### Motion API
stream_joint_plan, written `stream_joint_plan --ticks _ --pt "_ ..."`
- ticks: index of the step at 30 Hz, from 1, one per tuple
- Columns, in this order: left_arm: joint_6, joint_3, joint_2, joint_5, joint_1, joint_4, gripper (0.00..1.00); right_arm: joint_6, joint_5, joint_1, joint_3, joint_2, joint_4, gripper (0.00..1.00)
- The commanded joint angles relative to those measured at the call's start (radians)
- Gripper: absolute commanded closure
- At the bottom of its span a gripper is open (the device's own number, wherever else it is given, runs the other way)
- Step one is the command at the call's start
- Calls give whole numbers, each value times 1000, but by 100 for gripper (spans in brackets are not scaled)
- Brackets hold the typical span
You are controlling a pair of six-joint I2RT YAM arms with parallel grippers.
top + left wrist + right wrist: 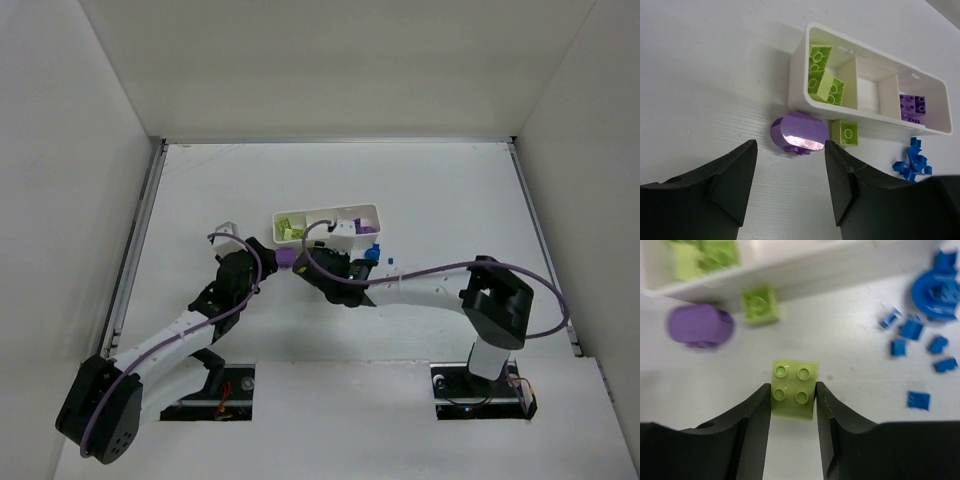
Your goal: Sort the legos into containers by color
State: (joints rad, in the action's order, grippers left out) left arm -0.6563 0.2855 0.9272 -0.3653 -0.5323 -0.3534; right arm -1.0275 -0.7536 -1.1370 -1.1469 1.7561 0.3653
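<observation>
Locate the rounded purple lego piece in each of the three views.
Top external: purple piece just below the white tray's left end.
Left wrist: centre of frame, off the tray's near left corner.
Right wrist: upper left, blurred, beyond the gripped lime-green brick.
Shared landmark: the white tray.

White table [450, 190] enclosed on three sides by plain white walls: back wall [330, 60] across the top of the frame, left wall [60, 200] and right wall [600, 150] sloping down its sides. A metal rail [135, 240] borders the table's left edge, and a white panel [340, 420] covers the lower frame. Lighting is even and diffuse, with soft shadows; close up, the tabletop shows fine ribbing.
</observation>
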Motion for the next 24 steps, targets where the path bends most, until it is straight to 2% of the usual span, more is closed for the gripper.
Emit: stream_joint_plan --ticks 1,7,13,17,22,24 --pt "-19 -17 -22 20 25 -21 48 200 52 24 -111 -4 -179 76" --pt "-32 -25 -25 35 62 -13 48 328 232 125 -243 101 -364 75" --pt "-29 -5 19 61 35 -19 45 333 319 191 -376 241 -378 73" --pt "-23 -2 27 46 21 -24 42 334 319 202 -398 266 -371 71" --pt "-22 -6 1 40 -1 -16 40 342 315 207 -395 260 -378 50" --pt "-22 -5 8 20 -8 -16 39 343 301 207 -383 244 -376 45"
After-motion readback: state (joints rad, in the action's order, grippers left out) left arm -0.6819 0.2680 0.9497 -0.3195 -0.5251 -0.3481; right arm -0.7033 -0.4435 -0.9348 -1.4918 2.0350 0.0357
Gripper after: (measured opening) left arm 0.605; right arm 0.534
